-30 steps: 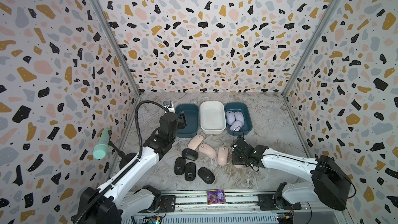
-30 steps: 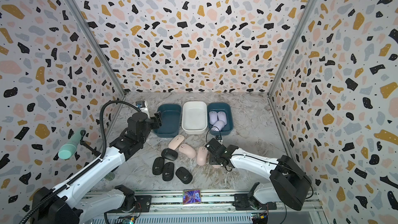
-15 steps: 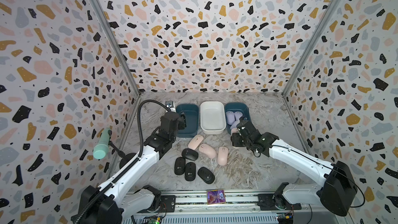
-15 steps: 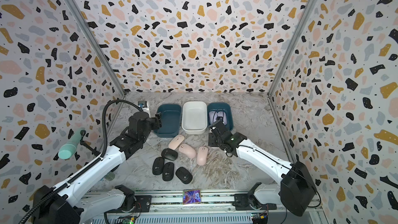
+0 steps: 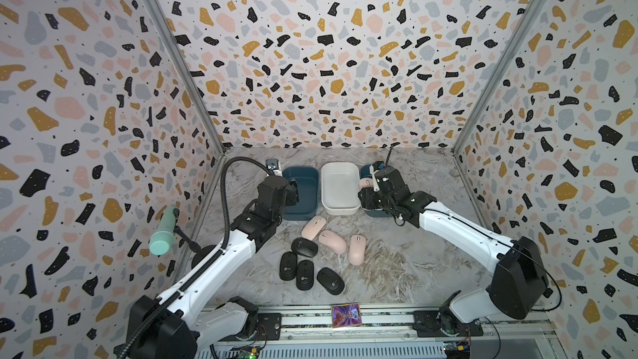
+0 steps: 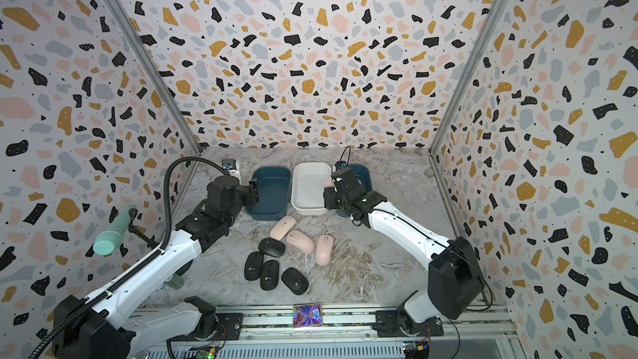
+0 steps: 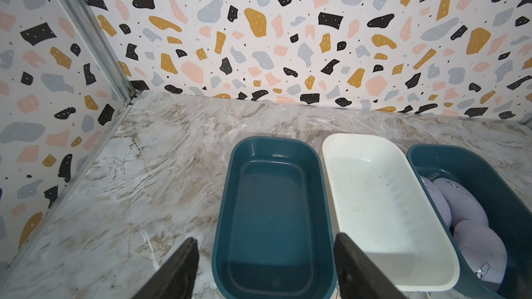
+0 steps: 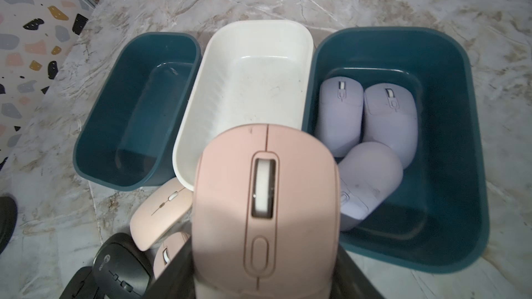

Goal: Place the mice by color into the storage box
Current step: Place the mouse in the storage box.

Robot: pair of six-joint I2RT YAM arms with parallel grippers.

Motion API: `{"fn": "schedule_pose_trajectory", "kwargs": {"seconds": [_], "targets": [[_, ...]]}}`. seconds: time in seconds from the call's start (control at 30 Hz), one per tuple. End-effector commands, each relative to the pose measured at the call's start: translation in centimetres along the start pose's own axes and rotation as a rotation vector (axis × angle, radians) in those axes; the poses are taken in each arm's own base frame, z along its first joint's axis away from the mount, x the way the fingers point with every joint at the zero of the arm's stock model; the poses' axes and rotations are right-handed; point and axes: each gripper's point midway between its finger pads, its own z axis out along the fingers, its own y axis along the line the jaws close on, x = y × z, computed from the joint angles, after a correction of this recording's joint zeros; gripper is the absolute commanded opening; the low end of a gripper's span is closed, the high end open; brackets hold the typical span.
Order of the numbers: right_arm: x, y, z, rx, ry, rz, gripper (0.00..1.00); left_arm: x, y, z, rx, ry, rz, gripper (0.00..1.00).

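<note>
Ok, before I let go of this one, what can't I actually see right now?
- Lilac mice and most of the right teal box: hidden in both top views by the right arm.
- Right gripper: its pads are covered by the held pink mouse in the right wrist view.
- Black mice: cut off at the right wrist view's edge.
- Held mouse over the white box or not: unclear everywhere.

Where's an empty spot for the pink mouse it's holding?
The white bin and the empty teal bin are bare. The other teal bin holds three lilac mice. Pink mice and black mice crowd the middle; the table by the right arm is bare.
</note>
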Motion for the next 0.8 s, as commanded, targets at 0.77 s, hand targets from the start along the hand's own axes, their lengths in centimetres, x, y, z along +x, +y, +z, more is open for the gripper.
{"fn": "schedule_pose_trajectory", "kwargs": {"seconds": [0.77], "targets": [[-3.2,1.8,13.4,-0.058,0.029,-0.072,0.57,-1.3,1.1,-1.3,-0.049,-0.033,0.012,0.73]]}}
